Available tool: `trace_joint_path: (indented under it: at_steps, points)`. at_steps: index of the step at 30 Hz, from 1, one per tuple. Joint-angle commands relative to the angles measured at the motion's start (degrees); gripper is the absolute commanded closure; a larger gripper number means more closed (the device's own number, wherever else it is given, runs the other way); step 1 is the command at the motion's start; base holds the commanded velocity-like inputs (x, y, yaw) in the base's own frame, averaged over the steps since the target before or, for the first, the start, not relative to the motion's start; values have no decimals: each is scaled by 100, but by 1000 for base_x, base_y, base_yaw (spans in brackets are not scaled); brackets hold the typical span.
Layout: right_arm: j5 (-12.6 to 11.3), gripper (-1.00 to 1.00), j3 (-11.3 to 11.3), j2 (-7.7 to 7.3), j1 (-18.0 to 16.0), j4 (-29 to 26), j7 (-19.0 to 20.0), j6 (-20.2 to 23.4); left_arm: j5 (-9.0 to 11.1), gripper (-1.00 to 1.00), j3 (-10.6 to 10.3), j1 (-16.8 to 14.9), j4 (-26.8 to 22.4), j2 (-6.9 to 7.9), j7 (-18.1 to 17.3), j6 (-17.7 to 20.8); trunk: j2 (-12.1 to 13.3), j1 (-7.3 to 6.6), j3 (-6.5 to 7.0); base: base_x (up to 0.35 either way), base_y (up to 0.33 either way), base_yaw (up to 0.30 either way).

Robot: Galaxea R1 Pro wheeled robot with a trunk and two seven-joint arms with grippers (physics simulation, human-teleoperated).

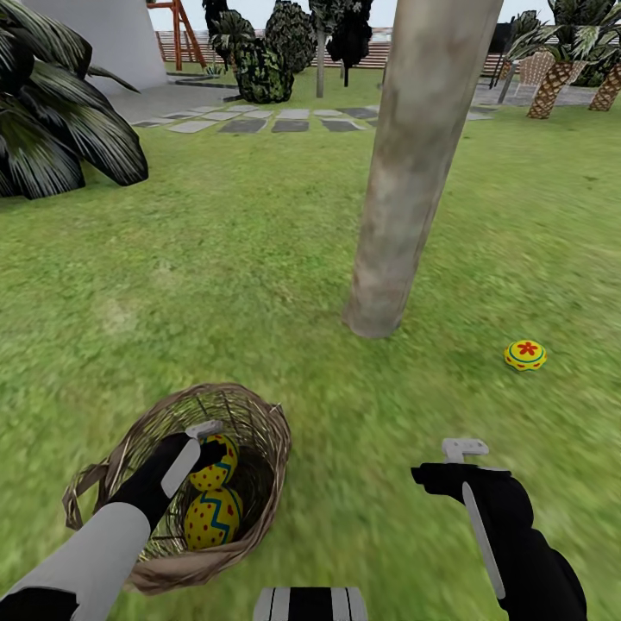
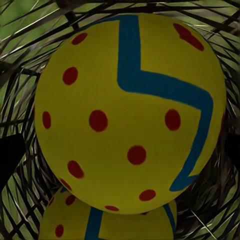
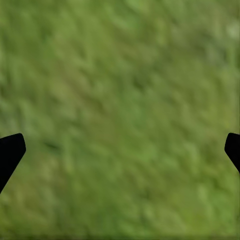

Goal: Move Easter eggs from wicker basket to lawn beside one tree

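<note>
Nearest the head camera, the left gripper (image 1: 207, 435) reaches down into the wicker basket (image 1: 259, 414), which sits on the lawn (image 1: 259, 285) well short of the tree (image 1: 405, 198) and to its left. Two eggs lie inside the basket: the upper egg (image 1: 216, 463) right at the fingertips and the lower egg (image 1: 211, 517) touching it from the near side. In the left wrist view the upper egg (image 2: 130, 112) looms between the dark finger pads, which stand wide at the frame edges on either side of it; the jaws look parted around the egg and not yet pressed on it, though contact cannot be told for certain. The lower egg (image 2: 107, 222) peeks out beneath.

Right of the basket, the right gripper (image 1: 461, 457) hovers over bare grass with its jaws spread and nothing between them; the right wrist view gives blurred lawn between the two finger tips. The third egg (image 1: 525, 354) already rests on the lawn to the right of the tree's base, near it.

The likely trouble is the squeeze: a round, smooth egg may squirt out of closing fingers, roll against its neighbour, or the fingers may snag the woven wall and tip the light basket
</note>
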Motion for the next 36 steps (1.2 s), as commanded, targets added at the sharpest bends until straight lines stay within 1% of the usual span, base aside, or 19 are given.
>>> trace_joint_path:
  at_steps: [1, 4, 10, 17, 26, 28, 36]
  points:
    - [54, -100, -5, 5, -3, -6, 39, 24, 60, -100, -41, -2, -9, 9, 53, 10, -2, -1, -4, 0, 0, 0]
    - [54, -100, -1, 5, -3, -6, 39, 24, 60, -100, -41, -2, -9, 9, 53, 9, -2, -1, -4, 0, 0, 0]
    - [54, -100, 1, 5, -3, -6, 38, 24, 60, -100, -41, -2, -9, 9, 54, 8, -10, 14, -137, 0, 0, 0]
    - [54, -100, 2, 5, -3, -6, 38, 24, 60, -100, -41, -2, -9, 9, 54, 0, -10, 14, -137, 0, 0, 0]
    - [54, -100, 2, 5, -3, -6, 39, 24, 60, -100, -43, 6, -9, 9, 31, -101, -10, 14, -137, 0, 0, 0]
    - [54, -100, 2, 5, -3, -9, 40, 24, 60, -100, -43, 7, -9, 9, 29, -110, -12, 20, -182, 0, 0, 0]
    - [54, -100, 2, 5, -3, -10, 38, 24, 60, -100, -43, 7, -9, 9, 31, -115, -12, 20, -182, 0, 0, 0]
